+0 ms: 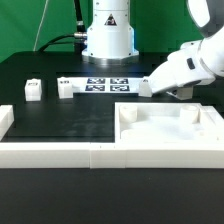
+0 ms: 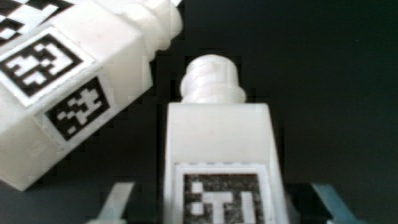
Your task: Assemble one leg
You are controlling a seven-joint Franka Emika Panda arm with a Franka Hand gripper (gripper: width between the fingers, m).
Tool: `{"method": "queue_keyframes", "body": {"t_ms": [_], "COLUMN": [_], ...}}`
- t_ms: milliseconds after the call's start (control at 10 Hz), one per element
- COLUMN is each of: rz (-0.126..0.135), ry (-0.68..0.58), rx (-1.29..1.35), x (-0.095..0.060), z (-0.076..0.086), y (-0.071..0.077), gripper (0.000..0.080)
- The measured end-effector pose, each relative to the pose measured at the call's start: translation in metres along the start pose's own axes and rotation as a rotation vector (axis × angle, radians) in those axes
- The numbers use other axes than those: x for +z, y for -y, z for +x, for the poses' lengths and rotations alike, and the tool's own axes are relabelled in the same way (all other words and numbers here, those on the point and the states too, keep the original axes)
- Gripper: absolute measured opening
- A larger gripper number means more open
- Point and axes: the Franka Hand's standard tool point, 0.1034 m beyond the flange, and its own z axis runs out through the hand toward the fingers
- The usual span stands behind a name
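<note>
In the wrist view a white leg (image 2: 221,140) lies on the black table with its threaded tip (image 2: 214,78) pointing away and its black-and-white tag close to the camera. My gripper (image 2: 224,197) is closed on the leg. Its fingers (image 2: 121,200) stand either side of the leg with their dark pads against its sides. Another white leg (image 2: 71,85) carrying tags lies just beside the leg. In the exterior view my gripper (image 1: 184,91) is low at the far edge of a white panel (image 1: 170,122) and hides this leg. Two more legs (image 1: 32,89) (image 1: 66,87) stand at that view's left.
The marker board (image 1: 106,85) lies in front of the robot base (image 1: 107,35). A long white fence (image 1: 60,152) runs along the front edge and up the exterior view's left side.
</note>
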Motion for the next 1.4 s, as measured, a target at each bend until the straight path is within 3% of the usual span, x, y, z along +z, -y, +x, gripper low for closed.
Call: {"method": "queue_keyframes", "body": {"t_ms": [200, 300, 1400], "rz": [0.004, 0.007, 0.006], "ry": [0.012, 0.015, 0.011], "rx": [-0.004, -0.004, -0.003], "x": [-0.004, -0.025, -0.028], "z": [-0.004, -0.014, -0.014], "y": [0.000, -0.004, -0.004], "gripper": [0.0285, 0.0285, 0.0287]}}
